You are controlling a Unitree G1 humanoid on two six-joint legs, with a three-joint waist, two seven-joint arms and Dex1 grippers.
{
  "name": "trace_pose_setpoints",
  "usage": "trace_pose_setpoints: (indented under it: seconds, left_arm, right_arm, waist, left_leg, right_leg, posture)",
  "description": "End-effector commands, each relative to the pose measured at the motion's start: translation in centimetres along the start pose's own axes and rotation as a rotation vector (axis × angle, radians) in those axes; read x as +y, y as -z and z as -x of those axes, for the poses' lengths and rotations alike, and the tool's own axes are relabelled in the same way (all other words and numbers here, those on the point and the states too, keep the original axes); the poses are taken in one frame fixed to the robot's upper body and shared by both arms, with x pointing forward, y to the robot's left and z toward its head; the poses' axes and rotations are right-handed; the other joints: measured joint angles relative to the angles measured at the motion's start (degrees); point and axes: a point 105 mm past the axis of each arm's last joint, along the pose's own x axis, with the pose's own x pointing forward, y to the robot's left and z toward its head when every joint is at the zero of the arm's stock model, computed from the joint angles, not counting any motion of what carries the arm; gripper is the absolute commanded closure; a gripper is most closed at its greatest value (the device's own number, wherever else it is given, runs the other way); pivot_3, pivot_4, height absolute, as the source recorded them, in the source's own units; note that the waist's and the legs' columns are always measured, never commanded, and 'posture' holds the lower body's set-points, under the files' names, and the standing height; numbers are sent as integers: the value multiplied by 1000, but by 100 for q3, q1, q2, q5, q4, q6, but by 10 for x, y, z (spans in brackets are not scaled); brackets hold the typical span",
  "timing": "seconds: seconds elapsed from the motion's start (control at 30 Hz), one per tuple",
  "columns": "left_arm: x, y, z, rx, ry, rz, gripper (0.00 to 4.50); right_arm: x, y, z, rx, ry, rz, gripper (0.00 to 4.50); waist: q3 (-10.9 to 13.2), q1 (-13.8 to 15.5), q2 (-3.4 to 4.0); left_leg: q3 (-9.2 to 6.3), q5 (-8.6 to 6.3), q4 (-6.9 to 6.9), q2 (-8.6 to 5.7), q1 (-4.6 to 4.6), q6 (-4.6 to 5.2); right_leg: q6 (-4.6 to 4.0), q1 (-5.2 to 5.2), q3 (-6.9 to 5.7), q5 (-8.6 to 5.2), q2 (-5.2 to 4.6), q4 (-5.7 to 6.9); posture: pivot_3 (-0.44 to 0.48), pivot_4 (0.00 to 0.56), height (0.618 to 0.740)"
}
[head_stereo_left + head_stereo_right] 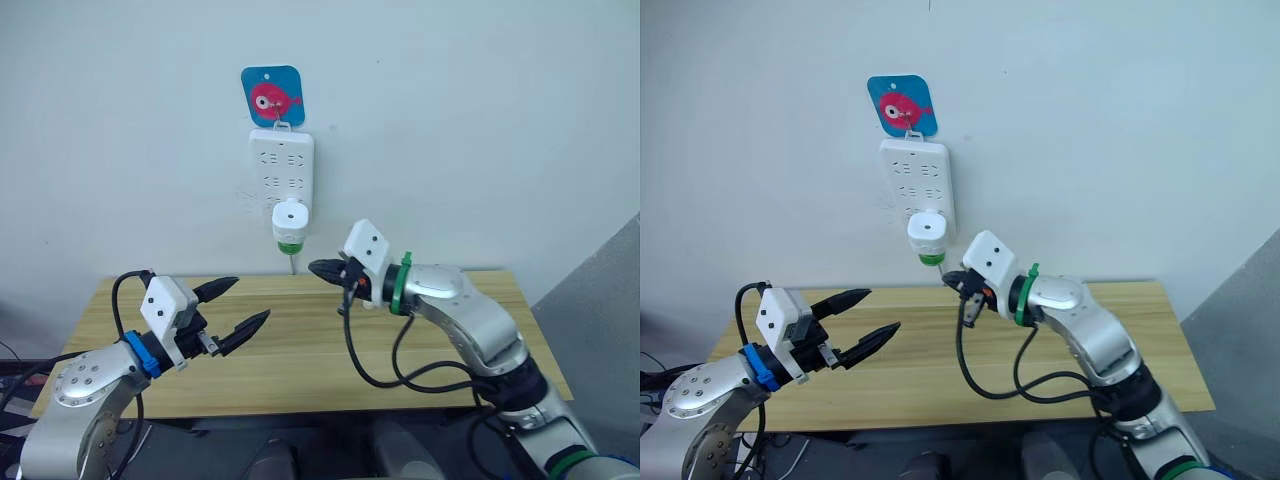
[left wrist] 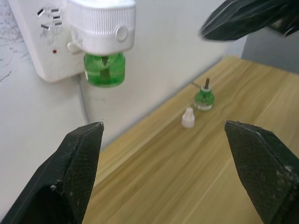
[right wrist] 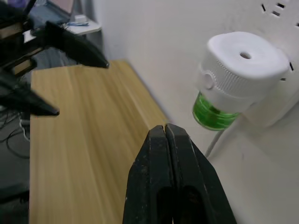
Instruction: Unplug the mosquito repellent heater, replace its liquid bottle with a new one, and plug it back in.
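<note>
The mosquito repellent heater (image 1: 289, 215) is plugged into the bottom of a white power strip (image 1: 281, 160) on the wall, with a green liquid bottle (image 2: 105, 70) screwed in underneath it. A second small green bottle (image 2: 204, 98) with a dark wick stands on the table near the wall, a white cap (image 2: 188, 117) beside it. My right gripper (image 1: 313, 268) is shut on nothing and hovers just below and to the right of the heater. My left gripper (image 1: 250, 298) is open above the table's left half, pointing toward the wall.
The wooden table (image 1: 300, 350) stands against the white wall. A blue card with a pink figure (image 1: 272, 96) hangs above the strip. A thin cable (image 1: 292, 262) drops from the strip to the table. The table's right edge borders a grey surface (image 1: 600, 280).
</note>
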Motion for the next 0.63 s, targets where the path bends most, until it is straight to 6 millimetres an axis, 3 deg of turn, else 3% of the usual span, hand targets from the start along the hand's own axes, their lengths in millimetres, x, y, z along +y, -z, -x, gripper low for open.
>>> trace_pose_setpoints:
  seconds: [0.03, 0.1, 0.23, 0.4, 0.63]
  left_arm:
    - [9, 6, 25, 86, 69, -75, 88]
    - [14, 9, 33, 123, 97, -106, 0]
    - [22, 10, 38, 147, 99, -125, 0]
    - [27, 3, 41, 274, 120, -175, 0]
    - [30, 4, 40, 307, 65, -175, 0]
  right_arm:
    - [-10, 5, 39, 59, 26, 107, 3920]
    - [-18, 18, 61, 125, 46, 127, 3267]
    - [-24, 29, 84, 195, 35, 159, 1756]
    - [-38, 52, 136, 398, -11, 212, 18]
    - [-51, 61, 158, 447, -6, 242, 18]
  waist:
    - [-16, 39, -8]
    - [-16, 89, -8]
    - [-39, 113, -14]
    - [-71, 151, -30]
    - [-109, 132, -34]
  left_leg:
    - [1, 0, -1, -3, 0, 0]
    - [10, 0, -1, -9, -1, 0]
    - [20, 0, 0, -4, 2, 0]
    - [18, -1, -2, -9, 0, 0]
    - [39, -2, -2, -2, 18, 1]
  right_leg:
    - [-1, 0, -2, -1, 0, -3]
    - [-2, 1, 0, -2, -6, -10]
    - [-3, 1, 1, -3, -15, -11]
    - [-3, 1, -1, -3, -19, -12]
    - [1, 7, 1, -6, -35, -9]
  posture:
    - [-63, 25, 711]
    - [-57, 17, 711]
    - [-52, 7, 711]
    - [-34, 0, 711]
    - [-26, 0, 711]
